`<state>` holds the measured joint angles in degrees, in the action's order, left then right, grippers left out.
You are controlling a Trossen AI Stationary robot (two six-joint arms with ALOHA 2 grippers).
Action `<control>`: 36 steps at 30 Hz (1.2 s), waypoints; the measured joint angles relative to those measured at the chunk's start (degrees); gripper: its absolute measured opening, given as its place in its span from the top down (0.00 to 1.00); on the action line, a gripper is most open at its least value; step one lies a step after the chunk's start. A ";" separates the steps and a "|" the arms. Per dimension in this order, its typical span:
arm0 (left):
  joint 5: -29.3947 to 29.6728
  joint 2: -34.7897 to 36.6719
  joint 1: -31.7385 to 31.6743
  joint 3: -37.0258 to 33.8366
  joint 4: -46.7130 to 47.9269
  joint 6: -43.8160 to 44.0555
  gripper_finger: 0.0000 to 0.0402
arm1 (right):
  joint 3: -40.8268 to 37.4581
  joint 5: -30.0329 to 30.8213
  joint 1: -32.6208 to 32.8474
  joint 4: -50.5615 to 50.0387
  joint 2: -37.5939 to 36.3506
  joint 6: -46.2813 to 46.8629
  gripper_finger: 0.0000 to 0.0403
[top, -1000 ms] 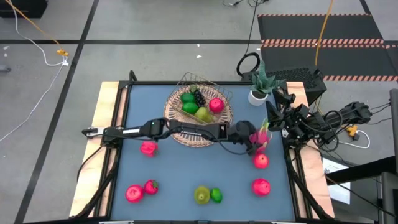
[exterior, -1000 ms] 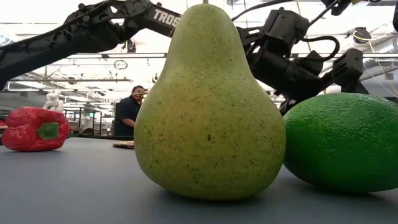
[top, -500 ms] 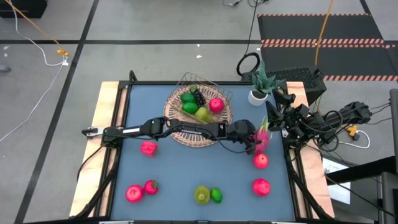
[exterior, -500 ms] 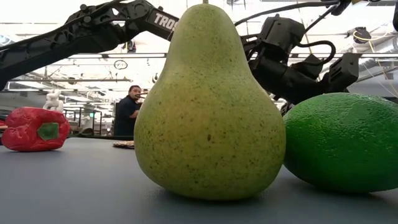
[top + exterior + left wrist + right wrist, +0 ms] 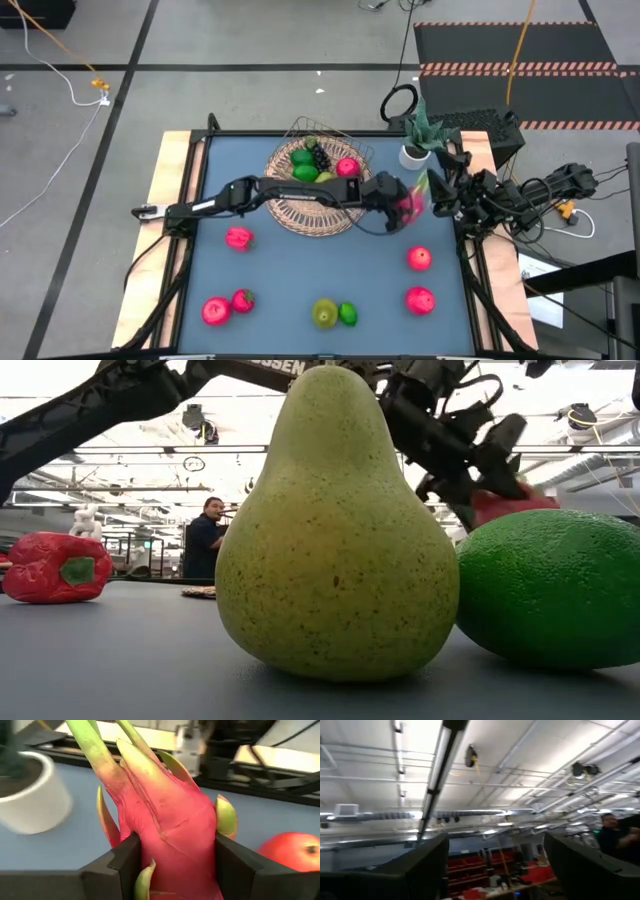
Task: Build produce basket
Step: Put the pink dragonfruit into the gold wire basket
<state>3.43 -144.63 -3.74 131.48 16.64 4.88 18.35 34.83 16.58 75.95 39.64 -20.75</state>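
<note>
The tan wicker basket (image 5: 318,200) stands at the table's far middle and holds green fruits, a dark grape bunch (image 5: 320,157) and a red fruit (image 5: 347,167). My left arm reaches over the basket. My left gripper (image 5: 398,198) is just right of the basket, shut on the pink dragon fruit (image 5: 413,199) (image 5: 167,815). Red fruits (image 5: 419,258), a pear (image 5: 325,313) (image 5: 335,530) and a lime (image 5: 347,314) (image 5: 550,600) lie on the near half of the table. My right gripper (image 5: 505,870) is folded back at the right edge (image 5: 470,195), open, pointing at the ceiling. My left gripper pinches the dragon fruit across the middle of its pink body (image 5: 150,845), one finger (image 5: 125,862) on each side. The fingers come from the table's left, slanting down. The fruit is lifted clear of the table, its green-tipped end (image 5: 87,735) pointing away from the wrist.
A small white pot (image 5: 413,153) (image 5: 30,795) with a green plant stands at the far right corner, close to the held fruit. A red pepper (image 5: 238,238) (image 5: 55,567) lies left of the basket. A person (image 5: 207,535) is in the room behind the table.
My left gripper has risen and moved toward the table's far edge, after closing on the dragon fruit. The fruit has come up off the table and now hangs beside the basket's right rim, nearer the white pot.
</note>
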 joint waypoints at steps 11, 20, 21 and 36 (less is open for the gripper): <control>12.19 13.31 -4.14 0.22 14.97 -4.60 0.50 | 0.02 -13.38 0.04 -1.47 -0.64 6.48 0.20; 14.51 23.47 -4.62 0.22 23.33 -5.01 0.49 | 0.02 -9.56 0.04 -7.35 -2.40 4.61 0.20; 15.51 24.22 -4.61 0.22 25.41 -4.99 0.50 | 0.02 -9.13 0.04 -7.31 -2.51 4.57 0.20; 21.05 28.33 -7.95 -24.83 22.36 4.12 0.48 | 0.02 -9.33 0.02 -8.57 -3.65 5.55 0.20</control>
<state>24.47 -116.30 -11.70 106.65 39.01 9.00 18.37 25.50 16.60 67.39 35.99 -15.20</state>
